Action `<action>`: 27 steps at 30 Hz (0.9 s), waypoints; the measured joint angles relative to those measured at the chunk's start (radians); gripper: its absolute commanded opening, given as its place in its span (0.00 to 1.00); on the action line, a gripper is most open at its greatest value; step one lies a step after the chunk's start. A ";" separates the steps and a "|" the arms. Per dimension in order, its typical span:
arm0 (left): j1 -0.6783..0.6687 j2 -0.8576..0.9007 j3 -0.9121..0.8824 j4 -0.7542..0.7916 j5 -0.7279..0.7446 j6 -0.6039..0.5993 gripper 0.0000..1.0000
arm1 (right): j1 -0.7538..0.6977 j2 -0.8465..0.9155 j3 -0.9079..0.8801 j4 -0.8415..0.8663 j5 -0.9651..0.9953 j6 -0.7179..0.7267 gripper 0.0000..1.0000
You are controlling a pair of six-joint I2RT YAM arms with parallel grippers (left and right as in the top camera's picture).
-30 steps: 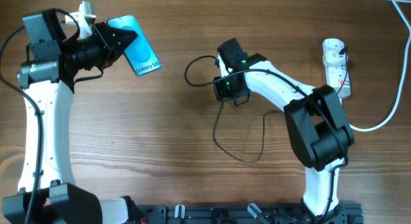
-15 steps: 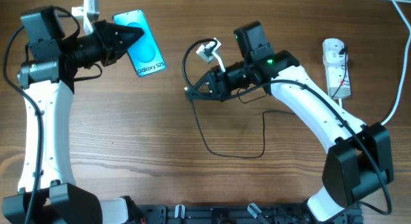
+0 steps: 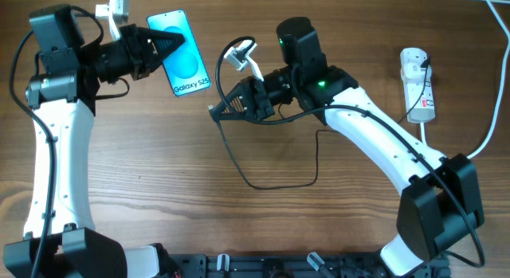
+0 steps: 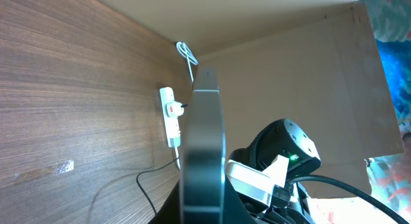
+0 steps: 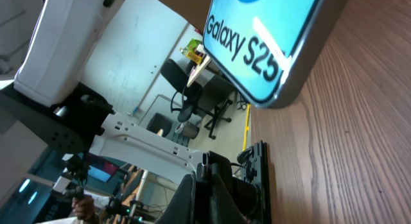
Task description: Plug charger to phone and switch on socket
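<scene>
My left gripper is shut on the phone at its top left edge, holding it off the table with the teal "Galaxy S25" screen up. In the left wrist view the phone shows edge-on between the fingers. My right gripper is shut on the charger's plug tip, just right of and below the phone's bottom end, a short gap apart. The phone's bottom end fills the top of the right wrist view. The dark charger cable loops over the table. The white socket lies far right.
A thick white cord runs from the socket along the right edge. The socket also shows in the left wrist view. The arm bases stand at the table's front edge.
My right arm has swung left with the plug tip, toward the phone. My left gripper has carried the phone slightly right. The cable loop has shifted left.
</scene>
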 measured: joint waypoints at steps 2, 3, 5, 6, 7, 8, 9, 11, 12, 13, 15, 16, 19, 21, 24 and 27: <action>0.000 0.000 0.000 0.000 0.001 0.000 0.04 | 0.000 0.000 0.000 0.027 0.000 0.018 0.04; 0.000 0.000 0.000 0.000 0.002 0.000 0.04 | 0.000 0.000 0.000 0.045 0.000 0.025 0.04; 0.000 0.000 0.000 0.000 0.003 0.000 0.04 | 0.000 0.000 0.000 0.064 0.001 0.044 0.04; 0.000 0.000 0.000 0.000 0.003 0.000 0.04 | 0.000 0.000 0.000 0.075 0.001 0.053 0.04; 0.000 0.000 0.000 0.000 0.003 0.000 0.04 | 0.000 0.000 0.000 0.083 0.001 0.062 0.04; 0.000 0.000 0.000 0.000 0.003 0.000 0.04 | 0.000 0.000 0.000 0.095 0.001 0.075 0.04; 0.000 0.000 0.000 0.000 0.003 0.000 0.04 | 0.000 0.000 0.000 0.105 0.001 0.084 0.04; 0.000 0.000 0.000 0.000 0.003 0.000 0.04 | 0.000 0.000 0.000 0.137 0.001 0.108 0.04; 0.000 0.000 0.000 0.001 0.003 0.000 0.04 | 0.000 0.000 0.000 0.156 0.001 0.124 0.04; 0.000 0.000 0.000 0.000 0.003 0.000 0.04 | 0.000 0.000 0.000 0.166 0.001 0.133 0.04; 0.000 0.000 0.000 0.000 0.003 0.000 0.04 | 0.000 0.000 0.000 0.169 0.008 0.151 0.04; 0.000 0.000 0.000 0.000 0.003 0.000 0.04 | 0.000 0.000 0.000 0.169 0.010 0.155 0.04; -0.007 0.000 0.000 0.035 0.008 -0.005 0.04 | 0.001 0.000 0.000 0.169 0.012 0.165 0.04; -0.033 0.000 -0.001 0.078 0.015 -0.017 0.04 | 0.001 0.000 0.000 0.169 0.016 0.168 0.04; -0.082 0.000 -0.001 0.099 0.022 -0.027 0.04 | 0.001 0.000 0.000 0.169 0.020 0.171 0.04; -0.084 0.000 -0.001 0.101 0.021 -0.031 0.04 | 0.000 0.000 0.000 0.172 0.027 0.171 0.04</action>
